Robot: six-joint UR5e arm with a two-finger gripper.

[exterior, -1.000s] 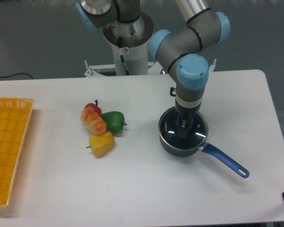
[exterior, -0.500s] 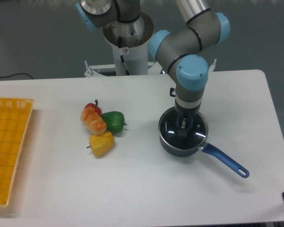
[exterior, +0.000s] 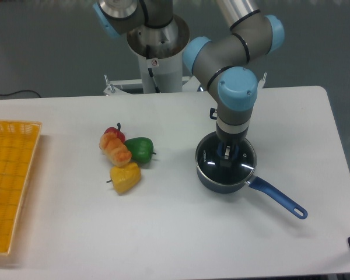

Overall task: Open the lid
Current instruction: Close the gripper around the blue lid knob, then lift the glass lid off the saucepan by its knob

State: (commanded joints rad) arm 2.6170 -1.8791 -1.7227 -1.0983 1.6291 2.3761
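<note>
The lid [exterior: 213,166], a clear glass disc with a thin metal rim, rests on the dark blue saucepan [exterior: 207,179], whose long blue handle [exterior: 278,199] points to the lower right. My gripper [exterior: 226,156] reaches straight down onto the lid's centre. Its dark fingers straddle the blue knob, which shows only as a sliver between them. The wrist above hides the grip, so I cannot tell whether the fingers press on the knob.
A cluster of toy food lies left of the pan: a red and orange piece [exterior: 114,146], a green pepper [exterior: 140,150] and a yellow pepper [exterior: 125,178]. A yellow basket [exterior: 11,181] sits at the table's left edge. The arm's base [exterior: 157,52] stands behind.
The saucepan's handle tip has not shifted. The gripper stays at the lid's centre.
</note>
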